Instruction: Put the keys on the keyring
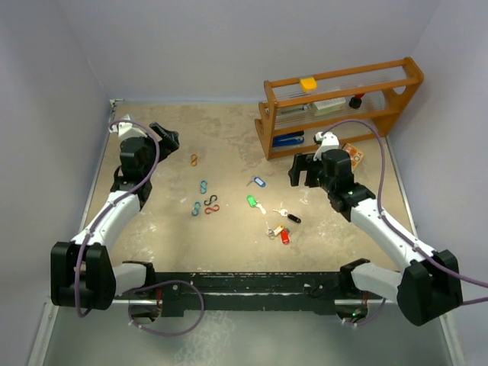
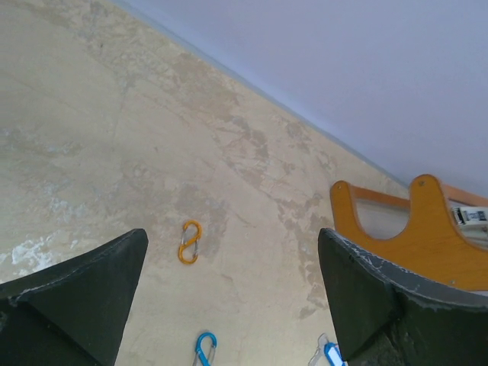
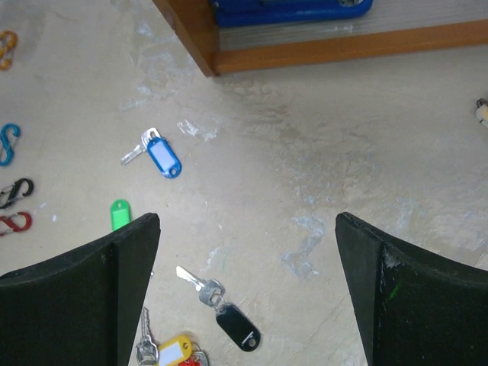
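The keys lie loose on the table between the arms. A blue-tagged key [image 1: 258, 181] [image 3: 160, 156] is farthest back, then a green tag [image 1: 252, 201] [image 3: 120, 213] and a black-tagged key [image 1: 290, 216] [image 3: 229, 316]. The yellow tag [image 3: 171, 352] and red tag [image 1: 284, 237] are bunched together; a bit of metal ring shows among them, and the keyring is otherwise hard to make out. My right gripper [image 1: 301, 171] [image 3: 248, 221] hovers open behind the black-tagged key, holding nothing. My left gripper [image 1: 169, 137] [image 2: 232, 252] is open and empty at the far left, away from the keys.
Several small S-shaped clips lie left of the keys: orange [image 1: 194, 160] [image 2: 189, 242], blue [image 1: 203, 186] [image 2: 204, 348], black [image 1: 210, 200], red [image 1: 212, 208]. A wooden rack [image 1: 343, 107] [image 3: 305, 46] holding small items stands at the back right. Walls close in the table.
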You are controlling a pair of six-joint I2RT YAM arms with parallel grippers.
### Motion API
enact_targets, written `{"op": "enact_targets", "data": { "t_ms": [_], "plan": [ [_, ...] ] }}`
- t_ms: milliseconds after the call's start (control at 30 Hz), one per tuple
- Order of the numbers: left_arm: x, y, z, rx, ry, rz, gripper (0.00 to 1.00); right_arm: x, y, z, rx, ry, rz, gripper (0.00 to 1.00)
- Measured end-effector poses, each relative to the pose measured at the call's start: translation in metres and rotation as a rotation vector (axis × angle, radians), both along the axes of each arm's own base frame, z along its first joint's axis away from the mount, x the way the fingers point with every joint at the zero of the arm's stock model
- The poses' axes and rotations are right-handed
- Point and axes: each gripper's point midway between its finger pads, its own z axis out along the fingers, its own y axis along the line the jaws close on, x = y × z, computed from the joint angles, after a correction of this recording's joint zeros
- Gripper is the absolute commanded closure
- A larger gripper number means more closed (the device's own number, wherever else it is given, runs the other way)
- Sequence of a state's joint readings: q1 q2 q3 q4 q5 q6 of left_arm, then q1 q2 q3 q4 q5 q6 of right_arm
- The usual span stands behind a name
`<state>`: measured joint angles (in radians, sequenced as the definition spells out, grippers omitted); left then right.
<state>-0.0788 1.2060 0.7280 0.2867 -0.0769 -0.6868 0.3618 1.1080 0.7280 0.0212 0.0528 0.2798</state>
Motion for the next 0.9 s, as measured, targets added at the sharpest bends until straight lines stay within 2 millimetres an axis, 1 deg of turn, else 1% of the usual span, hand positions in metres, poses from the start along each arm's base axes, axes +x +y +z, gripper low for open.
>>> {"op": "enact_targets", "data": {
  "t_ms": [67, 100, 200, 267, 333, 400, 433, 500, 567, 600, 733, 767, 833, 900],
  "plan": [
    [0.000, 0.000, -0.010, 0.011, 0.037, -0.002, 0.09, -0.001, 0.004, -0.008, -0.020, 0.035, 0.011, 0.00],
    [-0.001, 0.001, -0.017, 0.020, 0.062, -0.002, 0.07, -0.001, 0.008, -0.012, -0.032, 0.058, 0.021, 0.00],
    [-0.006, 0.006, -0.032, 0.052, 0.125, 0.012, 0.06, 0.003, 0.026, -0.020, -0.087, 0.109, 0.061, 0.00],
    [-0.009, 0.010, -0.037, 0.072, 0.150, 0.033, 0.06, 0.009, 0.040, -0.019, -0.108, 0.111, 0.087, 0.00],
    [-0.011, 0.015, -0.039, 0.086, 0.163, 0.054, 0.11, 0.012, 0.054, -0.015, -0.115, 0.103, 0.112, 0.00],
    [-0.012, 0.019, -0.041, 0.106, 0.174, 0.078, 0.21, 0.014, 0.065, -0.016, -0.119, 0.104, 0.132, 0.00],
    [-0.012, 0.020, -0.044, 0.120, 0.187, 0.088, 0.24, 0.015, 0.068, -0.018, -0.124, 0.109, 0.137, 0.00],
    [-0.007, 0.020, -0.049, 0.154, 0.214, 0.104, 0.29, 0.018, 0.069, -0.024, -0.140, 0.122, 0.131, 0.00],
    [0.004, 0.015, -0.056, 0.193, 0.245, 0.108, 0.31, 0.019, 0.068, -0.033, -0.155, 0.141, 0.124, 0.00],
    [0.009, 0.010, -0.061, 0.207, 0.259, 0.106, 0.30, 0.020, 0.067, -0.036, -0.163, 0.148, 0.118, 0.00],
    [0.025, -0.005, -0.087, 0.274, 0.323, 0.096, 0.11, 0.021, 0.064, -0.041, -0.177, 0.152, 0.102, 0.00],
    [0.028, -0.009, -0.094, 0.288, 0.341, 0.093, 0.09, 0.021, 0.063, -0.041, -0.177, 0.150, 0.099, 0.00],
    [0.034, -0.014, -0.111, 0.316, 0.381, 0.092, 0.08, 0.020, 0.061, -0.041, -0.183, 0.146, 0.089, 0.00],
    [0.039, -0.014, -0.126, 0.344, 0.418, 0.099, 0.09, 0.019, 0.059, -0.042, -0.183, 0.142, 0.085, 0.00]
  ]
}}
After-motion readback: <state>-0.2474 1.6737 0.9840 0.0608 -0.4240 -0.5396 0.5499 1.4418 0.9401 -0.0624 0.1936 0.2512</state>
